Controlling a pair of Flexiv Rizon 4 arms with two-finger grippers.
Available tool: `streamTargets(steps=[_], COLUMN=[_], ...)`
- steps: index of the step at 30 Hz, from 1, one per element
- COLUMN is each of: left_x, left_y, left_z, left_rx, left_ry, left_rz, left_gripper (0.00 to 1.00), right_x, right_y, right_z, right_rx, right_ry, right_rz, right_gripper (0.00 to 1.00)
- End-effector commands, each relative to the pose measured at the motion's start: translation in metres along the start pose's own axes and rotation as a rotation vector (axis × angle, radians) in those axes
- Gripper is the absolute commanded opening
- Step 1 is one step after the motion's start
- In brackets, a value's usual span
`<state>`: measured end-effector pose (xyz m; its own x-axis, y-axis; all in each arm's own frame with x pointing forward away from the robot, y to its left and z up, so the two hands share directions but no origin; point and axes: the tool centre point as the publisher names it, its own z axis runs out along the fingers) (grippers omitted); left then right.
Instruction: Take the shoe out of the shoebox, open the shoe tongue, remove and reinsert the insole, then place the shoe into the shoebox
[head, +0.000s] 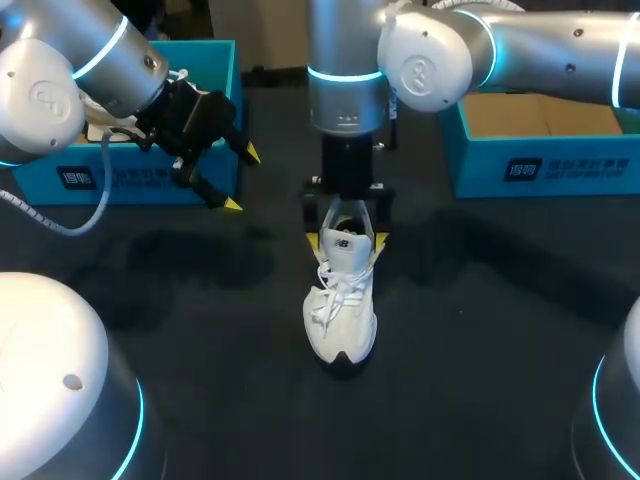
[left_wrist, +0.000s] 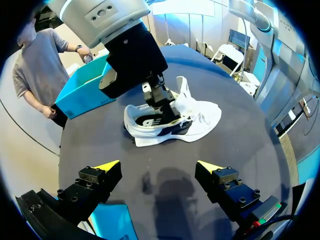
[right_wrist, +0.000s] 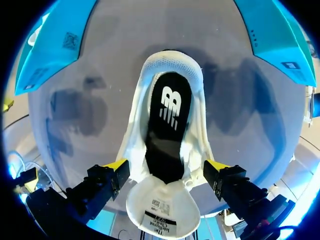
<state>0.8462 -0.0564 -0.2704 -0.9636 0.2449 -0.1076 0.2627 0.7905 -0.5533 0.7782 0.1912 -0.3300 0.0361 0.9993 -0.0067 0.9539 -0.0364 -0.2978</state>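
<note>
**Status.** The shoe (head: 342, 310) stands upright at the table's centre with its toe toward the near edge. It is well apart from the left teal box (head: 150, 178) and the right teal box (head: 540, 165) on the far side. The tongue (right_wrist: 160, 212) is pulled forward, and the black insole (right_wrist: 167, 120) lies flat inside.

My right gripper (head: 346, 241) hangs above the opening with its fingers spread, one tip just beside each side wall. I see no squeeze on the upper. My left gripper (head: 241, 178) hovers at the far left, fingers apart and empty.

**Hazards, as I judge them.**
1. Nothing pins the shoe, so a pull on the insole may lift, tip or slide it.
2. The spread tips may catch the upper or the laces instead of the insole.
3. The tongue may spring back over the opening.
4. The flat insole offers little edge, so a poor pinch may buckle it.
</note>
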Motion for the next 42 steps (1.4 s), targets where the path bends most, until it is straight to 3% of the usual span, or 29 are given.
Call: streamTargets(steps=[1,10,27,39,41,42], left_x=[0.001,0.001,0.001,0.001,0.001,0.001], left_y=[0.000,0.000,0.000,0.000,0.000,0.000], left_z=[0.000,0.000,0.000,0.000,0.000,0.000], left_rx=[-0.002,-0.002,-0.002,-0.002,-0.002,-0.002], left_ry=[-0.001,-0.001,-0.001,-0.001,-0.001,-0.001], left_rz=[0.001,0.001,0.001,0.001,0.001,0.001], left_gripper=[1.00,1.00,1.00,1.00,1.00,1.00], right_x=[0.001,-0.003,0.004,0.017,0.020,0.020], right_y=[-0.001,-0.006,-0.036,-0.072,-0.075,-0.076], right_z=[0.000,-0.008,-0.061,-0.055,-0.049,-0.046], right_rx=[-0.007,-0.011,-0.105,-0.115,-0.108,-0.103], right_ry=[0.006,-0.018,-0.100,-0.082,-0.066,-0.062], right_rz=[-0.004,0.013,0.085,0.156,0.162,0.162], right_gripper=[1.00,1.00,1.00,0.99,0.76,0.56])
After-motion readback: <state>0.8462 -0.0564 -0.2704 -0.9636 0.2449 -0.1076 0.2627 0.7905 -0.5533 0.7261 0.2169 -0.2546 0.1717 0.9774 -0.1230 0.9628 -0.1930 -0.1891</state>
